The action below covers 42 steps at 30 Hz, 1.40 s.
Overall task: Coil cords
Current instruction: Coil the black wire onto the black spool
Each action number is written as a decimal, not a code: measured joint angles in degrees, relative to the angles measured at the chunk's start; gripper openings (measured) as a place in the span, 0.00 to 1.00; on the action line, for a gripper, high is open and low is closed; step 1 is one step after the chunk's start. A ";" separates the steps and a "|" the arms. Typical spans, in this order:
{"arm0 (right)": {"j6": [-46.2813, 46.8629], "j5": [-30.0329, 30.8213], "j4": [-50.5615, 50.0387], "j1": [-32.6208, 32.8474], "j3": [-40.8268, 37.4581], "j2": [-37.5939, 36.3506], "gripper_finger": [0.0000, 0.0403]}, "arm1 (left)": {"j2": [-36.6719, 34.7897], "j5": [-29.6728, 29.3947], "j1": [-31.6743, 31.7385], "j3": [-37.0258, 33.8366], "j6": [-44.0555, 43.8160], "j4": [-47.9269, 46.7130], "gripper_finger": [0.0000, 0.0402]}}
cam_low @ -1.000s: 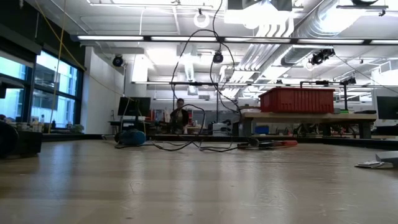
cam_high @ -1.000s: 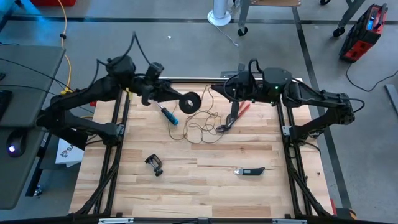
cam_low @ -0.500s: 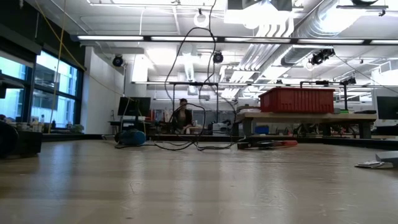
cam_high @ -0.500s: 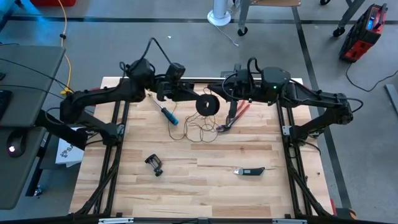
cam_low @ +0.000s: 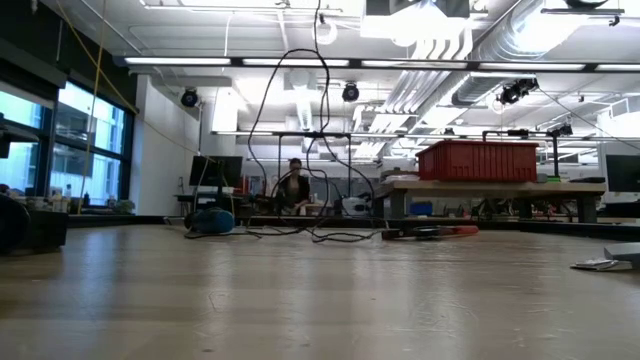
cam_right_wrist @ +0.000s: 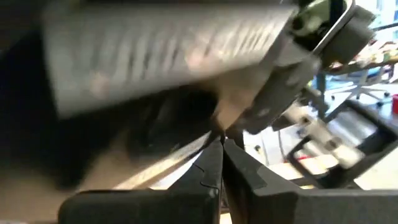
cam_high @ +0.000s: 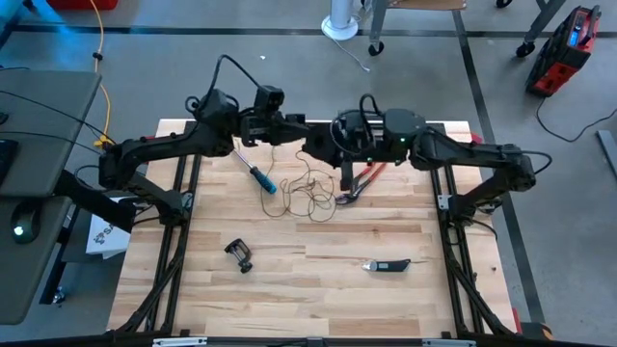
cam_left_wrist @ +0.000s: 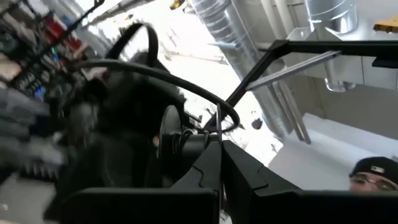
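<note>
Meeting near the upper middle of the high view, the left claw [cam_high: 301, 133] and the right claw [cam_high: 333, 145] both sit with fingers clenched. The left claw grips the small black reel [cam_left_wrist: 169, 134], which its wrist view shows as a dark disc just past the fingertips; from above the reel is hidden between the two arms. What the right claw holds, if anything, cannot be told: its wrist view is a blur of grey and dark shapes. The thin dark cord [cam_high: 307, 189] lies in a loose tangle on the wooden counter [cam_high: 318, 289] just below the claws, and loops of it rise high in the low view [cam_low: 300, 130]. Red pliers [cam_high: 362, 181] lie right of the tangle, half under the right arm. Beyond the counter the low view shows a workshop with a red bin [cam_low: 478, 161].
</note>
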 joint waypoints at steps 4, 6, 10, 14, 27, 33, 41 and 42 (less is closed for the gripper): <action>0.68 -0.68 -0.28 0.56 -0.01 0.57 0.00 | -0.59 -0.18 1.25 0.00 1.60 0.44 0.00; 0.59 -0.83 -0.26 0.97 -0.01 0.49 0.00 | -1.12 -0.26 2.37 0.00 3.59 0.45 0.00; 0.59 -0.58 -0.32 1.62 0.00 0.16 0.00 | -2.86 0.07 5.47 0.00 5.46 0.21 0.00; 0.59 -0.30 -0.80 2.05 0.09 0.04 0.00 | -4.79 1.22 8.78 -0.03 5.73 -1.11 0.00; -3.71 -0.45 -4.95 1.96 -0.04 -1.01 0.00 | -12.65 3.31 13.05 0.02 10.10 -10.24 0.00; -7.75 7.52 -10.33 1.85 0.02 -2.00 0.04 | -14.77 3.62 13.01 0.00 11.67 -12.98 0.00; -10.02 15.95 -20.35 1.85 -0.04 -1.85 0.36 | -15.58 3.62 12.99 0.00 12.35 -13.84 0.00; -10.29 16.24 -20.47 1.85 -0.04 -1.62 0.41 | -15.60 3.62 13.01 0.00 12.58 -14.34 0.00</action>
